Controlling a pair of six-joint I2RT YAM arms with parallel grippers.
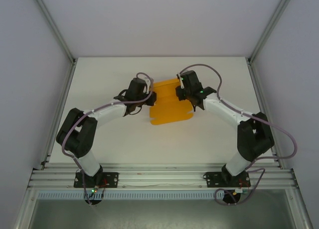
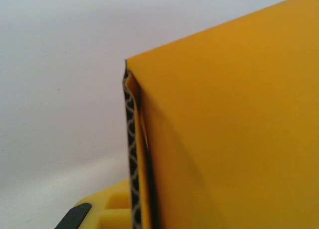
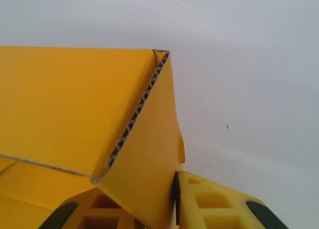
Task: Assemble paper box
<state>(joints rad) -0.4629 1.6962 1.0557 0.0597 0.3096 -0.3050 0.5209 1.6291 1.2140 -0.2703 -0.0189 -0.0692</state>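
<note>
The paper box (image 1: 169, 107) is a bright orange die-cut card held up partly folded above the middle of the white table. My left gripper (image 1: 149, 97) sits at its left edge, shut on a folded-up flap. In the left wrist view that flap (image 2: 224, 139) stands upright, its corrugated edge beside one yellow finger (image 2: 107, 211); the other finger is hidden behind the card. My right gripper (image 1: 180, 93) is at the box's upper right corner. In the right wrist view a raised side flap (image 3: 144, 154) is between the closing yellow fingers (image 3: 214, 204), the dark pad pressed against the card.
The white table (image 1: 109, 134) is enclosed by grey walls with aluminium posts (image 1: 55, 30) at the back corners. An aluminium rail (image 1: 159, 178) carrying both arm bases runs along the near edge. Purple cables loop over both arms.
</note>
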